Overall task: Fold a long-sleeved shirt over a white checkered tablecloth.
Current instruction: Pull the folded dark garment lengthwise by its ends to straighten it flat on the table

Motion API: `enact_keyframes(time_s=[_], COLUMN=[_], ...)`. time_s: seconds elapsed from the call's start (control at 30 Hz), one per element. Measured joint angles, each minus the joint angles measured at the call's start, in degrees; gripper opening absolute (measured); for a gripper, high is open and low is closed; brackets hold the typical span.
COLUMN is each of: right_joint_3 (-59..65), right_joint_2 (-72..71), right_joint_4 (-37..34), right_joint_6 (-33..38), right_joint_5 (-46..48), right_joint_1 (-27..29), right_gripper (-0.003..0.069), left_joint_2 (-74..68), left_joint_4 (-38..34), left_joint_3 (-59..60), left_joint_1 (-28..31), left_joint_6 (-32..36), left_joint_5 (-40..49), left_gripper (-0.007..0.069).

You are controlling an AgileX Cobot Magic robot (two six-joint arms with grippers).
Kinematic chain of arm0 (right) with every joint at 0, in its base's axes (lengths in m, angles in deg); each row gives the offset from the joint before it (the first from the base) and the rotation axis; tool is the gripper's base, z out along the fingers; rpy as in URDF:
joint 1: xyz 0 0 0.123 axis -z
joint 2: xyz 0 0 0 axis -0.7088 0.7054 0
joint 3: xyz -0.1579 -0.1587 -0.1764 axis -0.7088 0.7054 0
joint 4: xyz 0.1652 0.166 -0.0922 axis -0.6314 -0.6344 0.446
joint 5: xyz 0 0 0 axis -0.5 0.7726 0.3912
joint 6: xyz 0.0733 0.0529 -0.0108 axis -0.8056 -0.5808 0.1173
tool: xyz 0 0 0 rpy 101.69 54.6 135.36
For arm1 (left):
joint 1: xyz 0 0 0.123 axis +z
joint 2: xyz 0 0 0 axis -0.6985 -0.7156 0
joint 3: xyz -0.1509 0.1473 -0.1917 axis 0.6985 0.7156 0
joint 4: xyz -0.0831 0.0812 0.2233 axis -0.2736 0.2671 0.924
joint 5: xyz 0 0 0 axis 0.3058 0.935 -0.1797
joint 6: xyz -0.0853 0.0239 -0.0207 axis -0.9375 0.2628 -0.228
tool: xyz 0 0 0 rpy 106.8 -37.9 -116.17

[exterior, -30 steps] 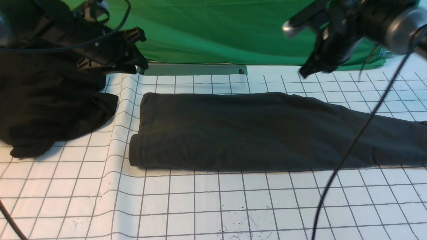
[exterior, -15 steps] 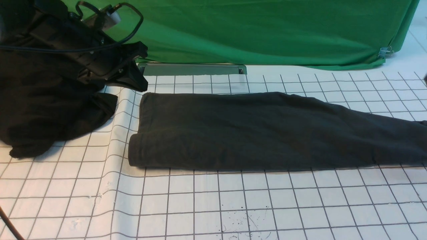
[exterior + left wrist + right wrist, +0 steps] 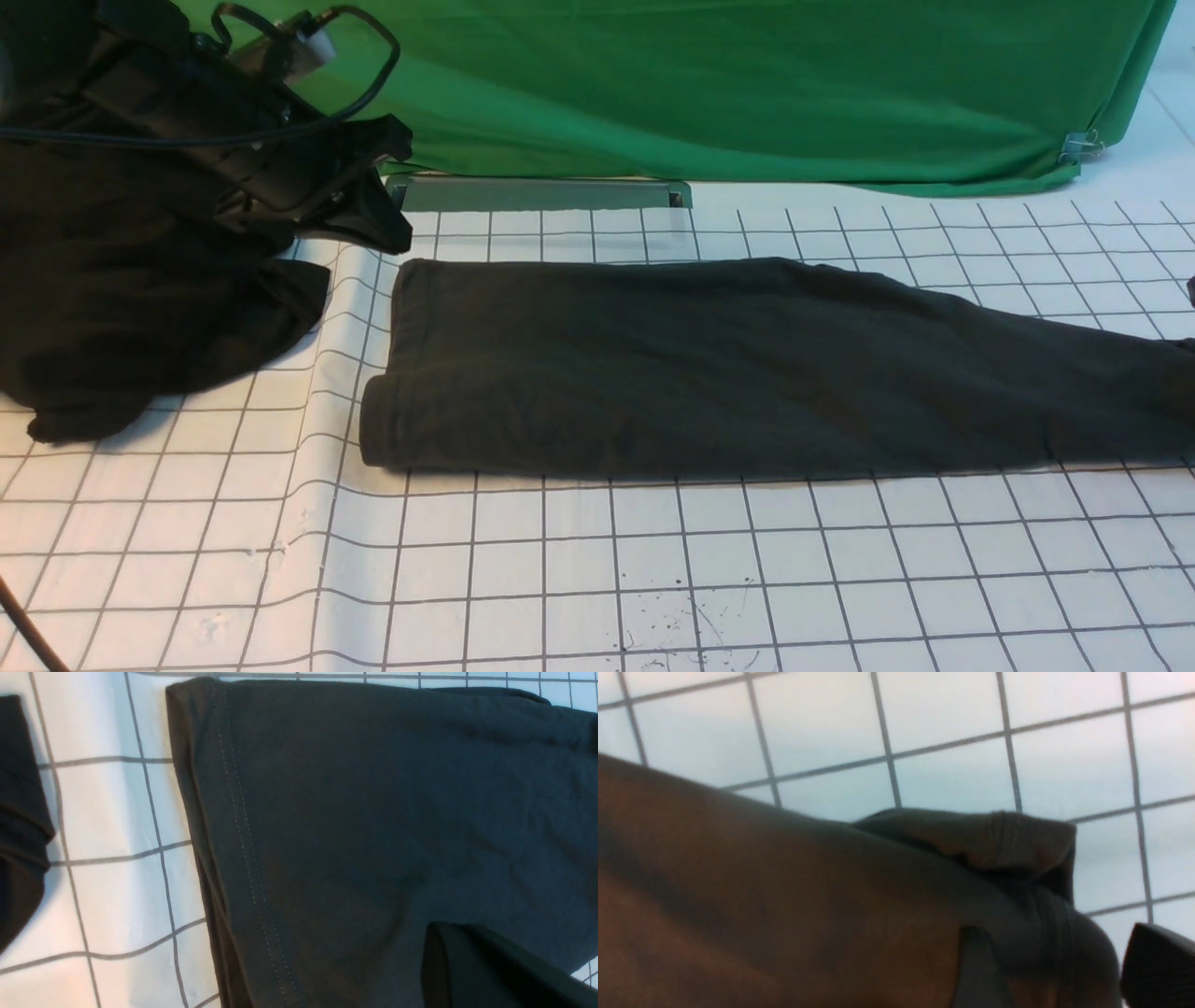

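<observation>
The long-sleeved shirt (image 3: 709,369) lies folded into a long dark grey band across the white checkered tablecloth (image 3: 653,579); its print is hidden. My left gripper (image 3: 397,191) hangs closed above the band's far left corner, not touching it. The left wrist view shows the stitched hem (image 3: 243,826) and only one dark finger (image 3: 467,966) over the cloth. My right gripper (image 3: 1057,938) is open, and the bunched right end of the shirt (image 3: 994,835) bulges between its fingers (image 3: 1157,966). In the front view only a dark sliver of it shows at the right edge.
A blacker, printless mass of cloth (image 3: 112,308) is heaped at the left under my left arm. A green cloth backdrop (image 3: 700,84) closes the back, with a grey metal bar (image 3: 541,194) at its foot. The tablecloth has a raised crease (image 3: 322,420) left of the shirt.
My right arm has swung from above the shirt's far side out past the right edge of the front view. My left gripper has moved slightly toward the shirt's corner. The shirt has not moved.
</observation>
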Motion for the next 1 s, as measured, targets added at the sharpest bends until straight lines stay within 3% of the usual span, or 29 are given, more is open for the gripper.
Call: enact_keyframes(time_s=[0.07, 0.2, 0.23, 0.4, 0.5, 0.63, 0.67, 0.7, 0.73, 0.83, 1.0], right_joint_3=[0.00, 0.00, 0.00, 0.00, 0.00, 0.00, 0.00, 0.00, 0.00, -0.14, -1.74], right_joint_2=[0.00, 0.13, 0.35, 2.08, 2.90, 3.73, 3.78, 3.78, 3.72, 3.06, 1.38], right_joint_4=[0.00, 1.30, 2.79, 5.50, 5.50, 5.35, 5.29, 5.29, 4.95, 4.95, 4.95], right_joint_6=[1.99, 2.59, 2.42, 1.98, 1.98, 1.97, 2.04, 2.06, 2.06, 2.06, 2.06], right_joint_5=[-0.14, 0.25, 0.55, 1.83, 1.86, 1.86, 1.81, 1.81, 1.81, 2.03, 2.33], right_joint_1=[0.00, 0.00, 0.00, 0.00, 0.00, 0.00, 0.00, 0.00, 0.00, 0.00, 0.00], right_gripper=[0.0256, 0.0210, 0.0224, 0.0426, 0.0449, 0.0333, 0.0195, 0.0195, 0.0081, 0.0027, 0.0022], left_joint_2=[0.00, 0.00, 0.00, 0.00, 0.00, 0.00, 0.00, 0.00, 0.00, 0.00, 0.00], left_joint_4=[0.00, 0.00, 0.00, 0.00, 0.00, 0.00, 0.00, 0.00, 0.00, 0.00, 0.00], left_joint_3=[0.00, 0.00, 0.00, 0.00, 0.00, 0.00, 0.00, 0.00, 0.00, 0.00, 0.00], left_joint_1=[0.00, 0.00, 0.00, 0.00, 0.00, 0.00, 0.00, 0.00, 0.00, 0.00, 0.00], left_joint_6=[0.00, 0.00, 0.14, 0.54, 0.60, 0.79, 0.79, 0.79, 0.79, 0.79, 0.79], left_joint_5=[0.00, 0.00, 0.00, 0.00, 0.00, 0.00, 0.00, 0.00, 0.00, 0.00, 0.00], left_gripper=[0.0003, 0.0003, 0.0003, 0.0003, 0.0003, 0.0003, 0.0003, 0.0003, 0.0003, 0.0003, 0.0003])
